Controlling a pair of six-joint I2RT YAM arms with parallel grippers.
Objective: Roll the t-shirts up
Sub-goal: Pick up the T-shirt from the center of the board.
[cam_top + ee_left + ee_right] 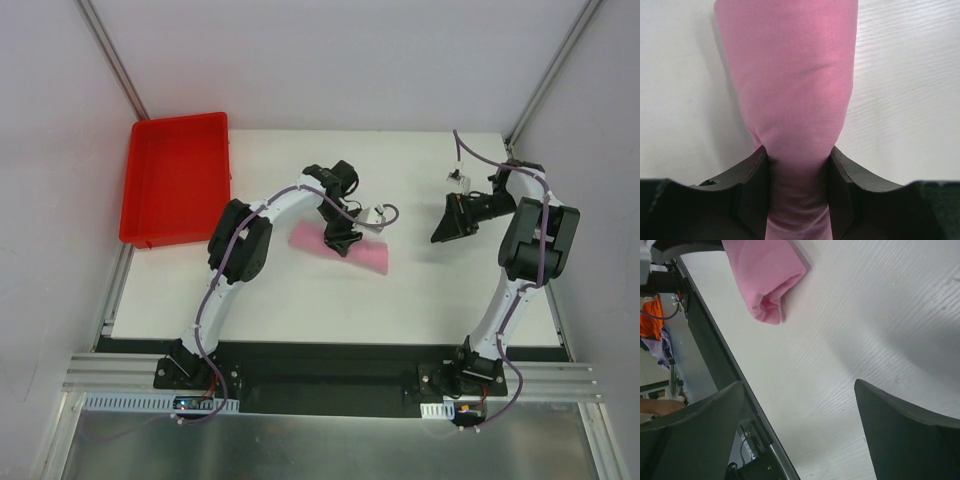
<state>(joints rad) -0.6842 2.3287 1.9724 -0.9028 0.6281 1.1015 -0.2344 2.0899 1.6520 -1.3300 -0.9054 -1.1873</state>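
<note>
The rolled t-shirt [372, 258] lay mid-desk [300, 300], the left claw [340, 243] astride its middle. The tray [175, 180] sat at ten o'clock, the right claw [445, 228] at three.

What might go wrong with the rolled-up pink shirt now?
1. The left fingers squeeze the rolled t-shirt at just one spot, so if it gets lifted, the ends may droop and unroll.
2. The right fingers are open and off to the side, touching nothing, so the roll's loose end near them has no support and might fall open.
</note>
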